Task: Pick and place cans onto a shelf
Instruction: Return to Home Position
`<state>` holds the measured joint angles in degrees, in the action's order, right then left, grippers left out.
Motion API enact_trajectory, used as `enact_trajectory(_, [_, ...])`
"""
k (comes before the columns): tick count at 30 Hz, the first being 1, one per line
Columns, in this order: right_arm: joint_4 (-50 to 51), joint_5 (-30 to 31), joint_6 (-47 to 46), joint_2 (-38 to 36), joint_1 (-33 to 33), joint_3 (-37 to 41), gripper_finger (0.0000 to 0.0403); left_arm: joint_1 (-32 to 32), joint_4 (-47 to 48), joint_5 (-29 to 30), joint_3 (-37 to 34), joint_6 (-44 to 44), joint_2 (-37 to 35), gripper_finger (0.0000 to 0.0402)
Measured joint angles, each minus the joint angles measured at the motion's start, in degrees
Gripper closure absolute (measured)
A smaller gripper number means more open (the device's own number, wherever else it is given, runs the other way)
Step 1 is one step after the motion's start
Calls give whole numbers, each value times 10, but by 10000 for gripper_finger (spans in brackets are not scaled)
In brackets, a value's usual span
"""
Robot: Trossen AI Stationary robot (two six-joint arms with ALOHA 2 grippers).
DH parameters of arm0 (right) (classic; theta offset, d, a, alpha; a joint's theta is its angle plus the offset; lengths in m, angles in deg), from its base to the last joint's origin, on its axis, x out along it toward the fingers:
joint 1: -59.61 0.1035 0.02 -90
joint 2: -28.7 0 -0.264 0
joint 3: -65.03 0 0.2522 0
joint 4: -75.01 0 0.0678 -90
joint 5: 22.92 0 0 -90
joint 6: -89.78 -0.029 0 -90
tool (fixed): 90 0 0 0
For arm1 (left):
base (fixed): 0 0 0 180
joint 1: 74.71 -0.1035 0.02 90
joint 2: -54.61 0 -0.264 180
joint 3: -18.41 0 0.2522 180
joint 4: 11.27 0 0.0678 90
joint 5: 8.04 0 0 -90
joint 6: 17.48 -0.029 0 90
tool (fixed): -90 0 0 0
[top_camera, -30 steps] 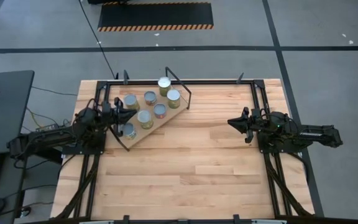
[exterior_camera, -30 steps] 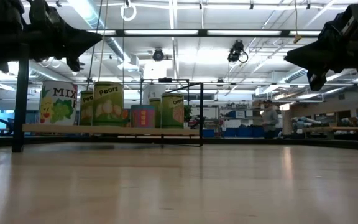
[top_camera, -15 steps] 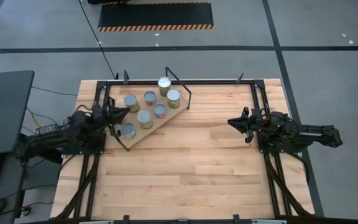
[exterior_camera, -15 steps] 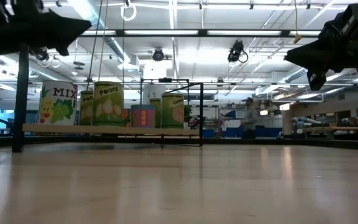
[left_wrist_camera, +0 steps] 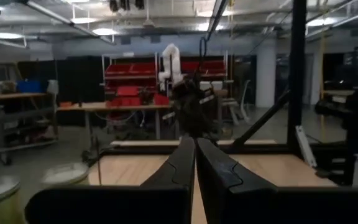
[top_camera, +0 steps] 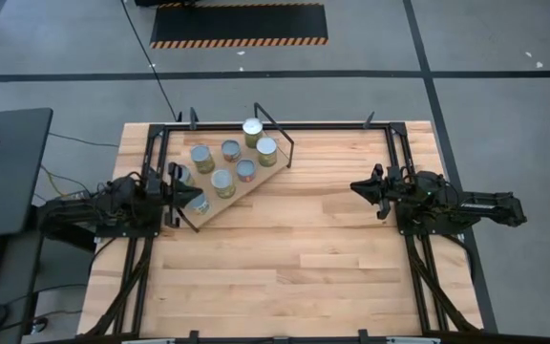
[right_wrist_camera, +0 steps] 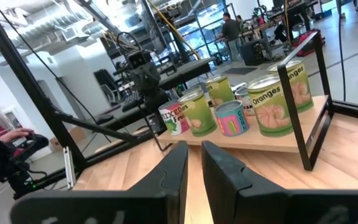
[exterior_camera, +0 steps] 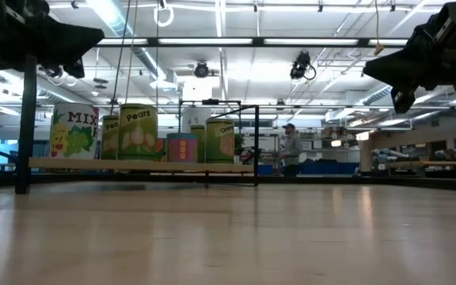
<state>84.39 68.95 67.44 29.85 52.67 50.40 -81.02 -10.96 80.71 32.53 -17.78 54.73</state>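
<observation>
Left gripper [top_camera: 181, 188] clenched, empty, close beside cans [top_camera: 222, 182] on shelf [top_camera: 240, 196]. Right gripper [top_camera: 359, 187] slightly open, empty. Could topple a can if swung

The left arm has shifted slightly down in the high view — its left gripper [top_camera: 172, 188], fingers pressed together, still sits beside the cans at the left end of the shelf [top_camera: 256, 183]. In the low view it has slid further into the upper left corner. Far behind, a person [exterior_camera: 291, 148] has walked left — now just right of the shelf's wire frame.
</observation>
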Motion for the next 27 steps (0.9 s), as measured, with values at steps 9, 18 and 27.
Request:
enact_trajectory(9, [-3, 0, 0, 0, 0, 0, 350, 36, -4, 21, 0, -1, 0, 379])
enact_trajectory(18, [-3, 0, 0, 0, 0, 0, 350, 37, -3, 21, 0, -1, 6, 379])
enact_trajectory(27, [-3, 0, 0, 0, 0, 0, 350, 37, -3, 21, 0, -1, 6, 379])
